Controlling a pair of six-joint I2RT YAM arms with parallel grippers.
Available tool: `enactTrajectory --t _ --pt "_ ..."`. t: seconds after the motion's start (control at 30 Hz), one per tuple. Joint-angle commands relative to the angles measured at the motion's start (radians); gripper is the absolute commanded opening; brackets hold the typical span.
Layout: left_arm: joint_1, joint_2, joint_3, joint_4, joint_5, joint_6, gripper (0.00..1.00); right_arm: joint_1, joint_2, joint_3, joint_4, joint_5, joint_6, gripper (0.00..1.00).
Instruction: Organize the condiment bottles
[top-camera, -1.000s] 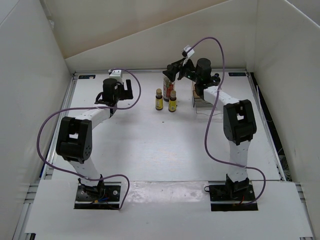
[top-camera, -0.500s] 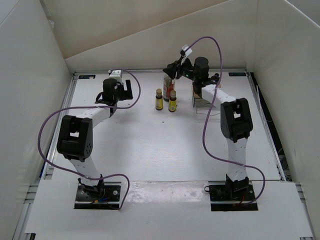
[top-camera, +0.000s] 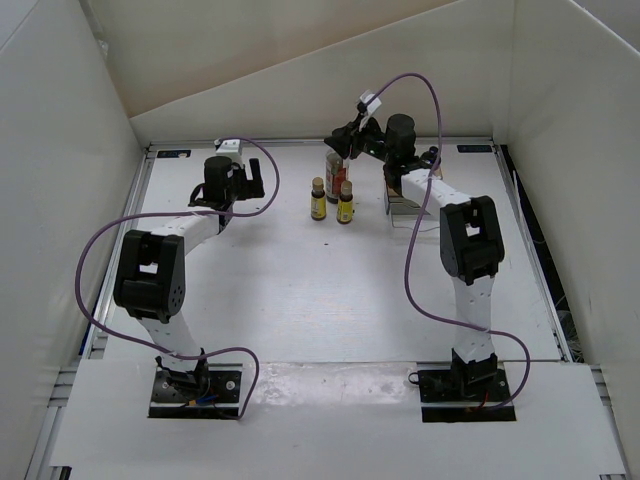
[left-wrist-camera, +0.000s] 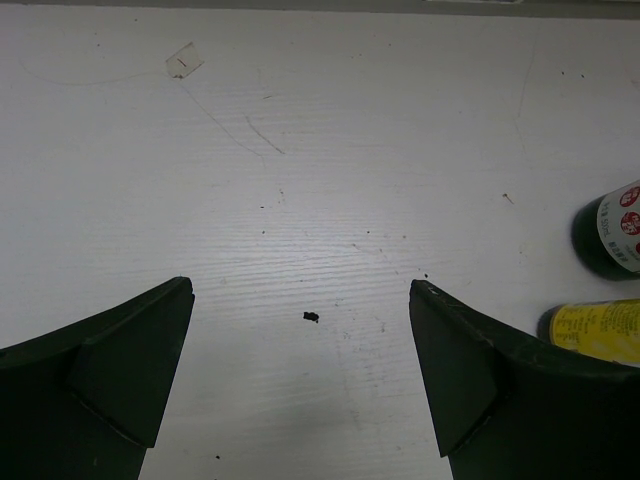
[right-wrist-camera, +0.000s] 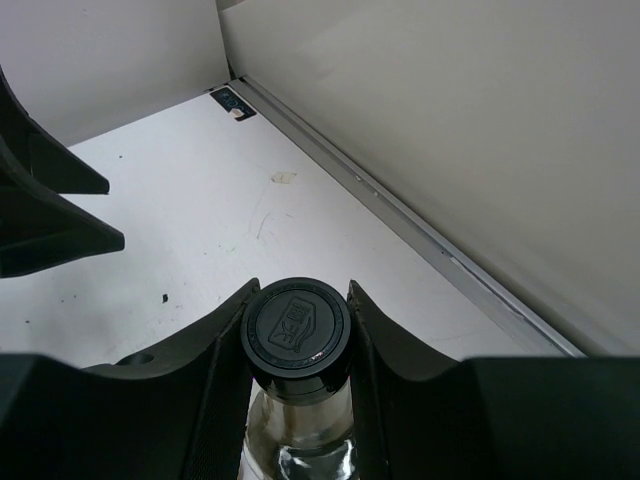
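Note:
A taller clear bottle (top-camera: 335, 176) with red contents stands at the back of the table. My right gripper (top-camera: 341, 147) is above it, shut on its black cap (right-wrist-camera: 296, 328), one finger on each side. Two tiny yellow-labelled bottles (top-camera: 318, 200) (top-camera: 345, 203) stand upright just in front of it. My left gripper (top-camera: 246, 176) hovers open over bare table to their left, nothing between its fingers (left-wrist-camera: 128, 368). In the left wrist view a yellow-labelled bottle (left-wrist-camera: 596, 331) and a dark bottle with a white and red label (left-wrist-camera: 611, 233) show at the right edge.
A small shiny holder (top-camera: 404, 203) sits on the table under the right forearm, right of the bottles. White walls close in the table on three sides, with a metal rail (right-wrist-camera: 430, 250) along the back edge. Purple cables loop above both arms.
My right gripper has closed its fingers onto the tall bottle's black cap and shifted slightly to the left. The left arm and the small bottles have stayed put.

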Motion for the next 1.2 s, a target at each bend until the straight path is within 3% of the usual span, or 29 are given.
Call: enactTrajectory --t 0.0,1.17 --pt "0.002 -0.02 0.024 0.022 0.016 -0.015 1.0 -0.002 -0.054 0.011 -0.004 0.007 -0.024 0.0" --pt "-0.013 -0.046 0.052 -0.009 0.015 -0.014 1.0 -0.06 -0.189 0.053 0.073 0.013 0.004 0.0"
